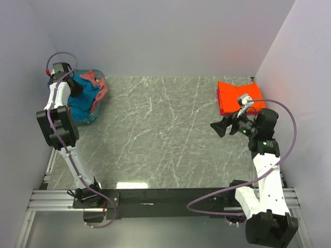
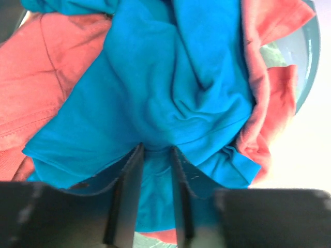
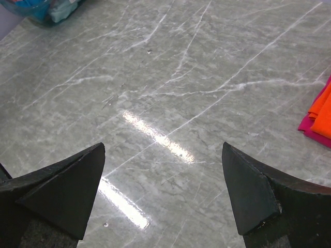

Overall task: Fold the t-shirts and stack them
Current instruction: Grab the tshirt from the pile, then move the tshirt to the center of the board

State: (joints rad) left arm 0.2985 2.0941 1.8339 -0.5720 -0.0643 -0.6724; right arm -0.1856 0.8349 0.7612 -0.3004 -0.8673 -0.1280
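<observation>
On the table [image 1: 165, 134], a folded orange t-shirt [image 1: 235, 94] lies in the far right corner, a basket [image 1: 89, 122] in the far left corner holds a salmon-pink t-shirt [image 1: 99, 85] and a teal-blue t-shirt [image 2: 170, 77], the left gripper [image 2: 156, 150] has its jaws pinched on the teal cloth, and the right gripper [image 3: 163, 147] hangs with its jaws wide apart.

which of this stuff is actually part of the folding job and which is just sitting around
Part of the job:
- teal-blue t-shirt and salmon-pink t-shirt, bunched together in the teal plastic basket
- orange t-shirt, folded, far right

Just there:
- the basket itself
- marble table
- purple cables on the arms
</observation>
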